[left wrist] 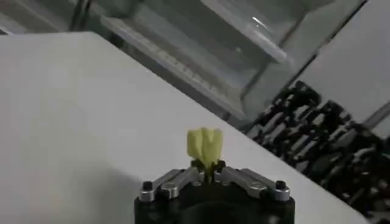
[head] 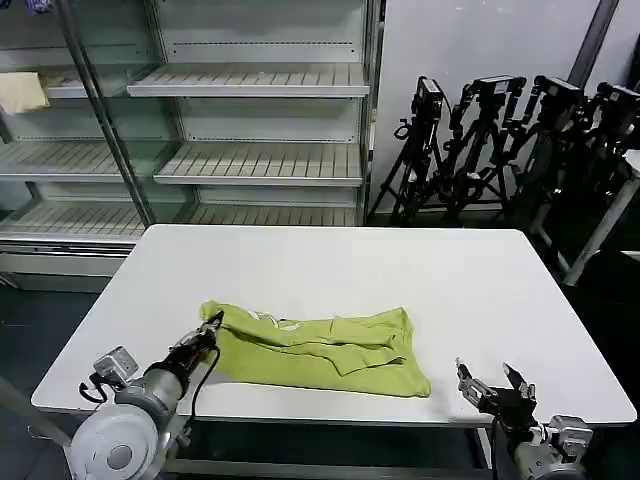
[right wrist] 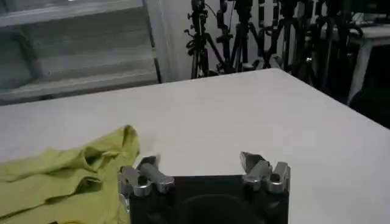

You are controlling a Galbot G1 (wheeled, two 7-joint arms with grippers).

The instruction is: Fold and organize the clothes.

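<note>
The clothes are one lime yellow-green T-shirt [head: 320, 350], lying bunched and crumpled near the front edge of the white table [head: 330, 265], with a bit of white print showing near its left end. My left gripper [head: 212, 326] is shut on the shirt's left corner; in the left wrist view a pinched tuft of the shirt [left wrist: 205, 145] sticks out from the left gripper [left wrist: 208, 173]. My right gripper [head: 489, 380] stands open at the front edge, just right of the shirt. The right wrist view has the right gripper [right wrist: 199, 163] with nothing between its fingers and the shirt [right wrist: 67, 176] beside it.
Grey wire shelving [head: 250, 120] stands behind the table, with a pale cream cloth [head: 22, 92] on an upper left shelf. Black tripods [head: 500, 140] cluster at the back right. The far half of the table is bare.
</note>
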